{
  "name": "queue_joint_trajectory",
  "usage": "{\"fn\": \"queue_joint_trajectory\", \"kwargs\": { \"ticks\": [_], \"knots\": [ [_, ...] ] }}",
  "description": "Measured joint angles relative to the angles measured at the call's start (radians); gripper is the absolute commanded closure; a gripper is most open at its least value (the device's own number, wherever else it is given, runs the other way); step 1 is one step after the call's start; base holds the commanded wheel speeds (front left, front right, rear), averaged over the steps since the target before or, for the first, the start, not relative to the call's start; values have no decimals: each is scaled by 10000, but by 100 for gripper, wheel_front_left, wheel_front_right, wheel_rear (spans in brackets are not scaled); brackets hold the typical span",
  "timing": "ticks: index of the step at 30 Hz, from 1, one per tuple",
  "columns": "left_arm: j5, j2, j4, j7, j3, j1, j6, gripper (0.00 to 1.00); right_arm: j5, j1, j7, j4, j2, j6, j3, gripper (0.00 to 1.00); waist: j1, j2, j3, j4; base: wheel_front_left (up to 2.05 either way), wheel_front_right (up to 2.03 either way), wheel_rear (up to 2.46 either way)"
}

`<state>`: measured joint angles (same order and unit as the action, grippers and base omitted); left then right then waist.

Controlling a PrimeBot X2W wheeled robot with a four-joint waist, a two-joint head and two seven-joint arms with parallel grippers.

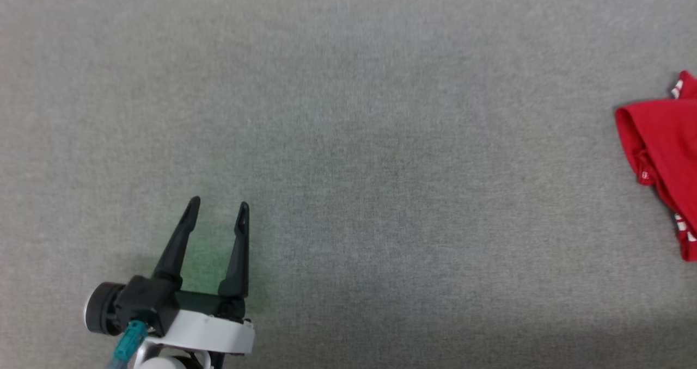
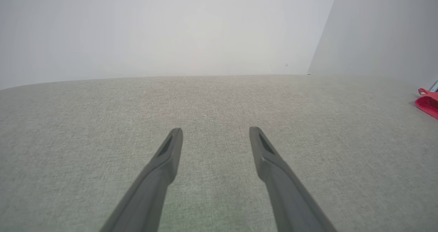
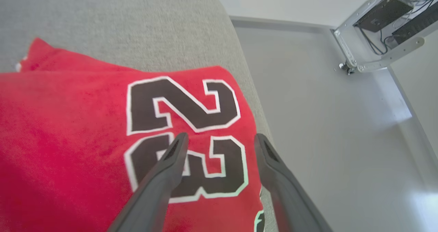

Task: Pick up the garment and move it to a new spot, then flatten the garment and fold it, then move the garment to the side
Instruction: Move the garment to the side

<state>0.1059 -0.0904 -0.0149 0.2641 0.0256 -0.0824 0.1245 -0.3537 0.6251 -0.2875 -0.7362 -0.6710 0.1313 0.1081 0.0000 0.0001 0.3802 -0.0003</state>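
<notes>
Grey counter bears the garment at frame right (set aside, seemingly); right pincer gapes over it, left pincer open.

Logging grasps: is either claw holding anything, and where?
Nothing is held: the left claw is open over the grey surface, the right claw open above the garment.

The shirt is lying on the table at its far right side, running off the head view's right edge. The left gripper is sitting at the lower left, well apart from the shirt, its 2 fingers pointing forward over the table. The right gripper is hanging over the shirt beside the table's edge, with the floor lying beyond. A wall is standing behind the table.
</notes>
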Motion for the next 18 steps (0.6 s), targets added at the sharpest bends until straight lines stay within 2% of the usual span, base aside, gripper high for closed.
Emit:
{"fn": "queue_joint_trajectory", "kwargs": {
  "ticks": [7, 18],
  "knots": [
    [50, 2, 510, 0, -73, 100, 4, 0, -309, -339, 477, 612, 182, 0, -980, 0, 0, -1, -851, -85, 0, 0, 0],
    [174, 25, 1239, 0, -635, 599, 25, 0, -1060, -1983, 1147, 2516, 1672, 0, -2746, 0, 0, 0, -2441, -235, 0, 0, 0]
  ]
}}
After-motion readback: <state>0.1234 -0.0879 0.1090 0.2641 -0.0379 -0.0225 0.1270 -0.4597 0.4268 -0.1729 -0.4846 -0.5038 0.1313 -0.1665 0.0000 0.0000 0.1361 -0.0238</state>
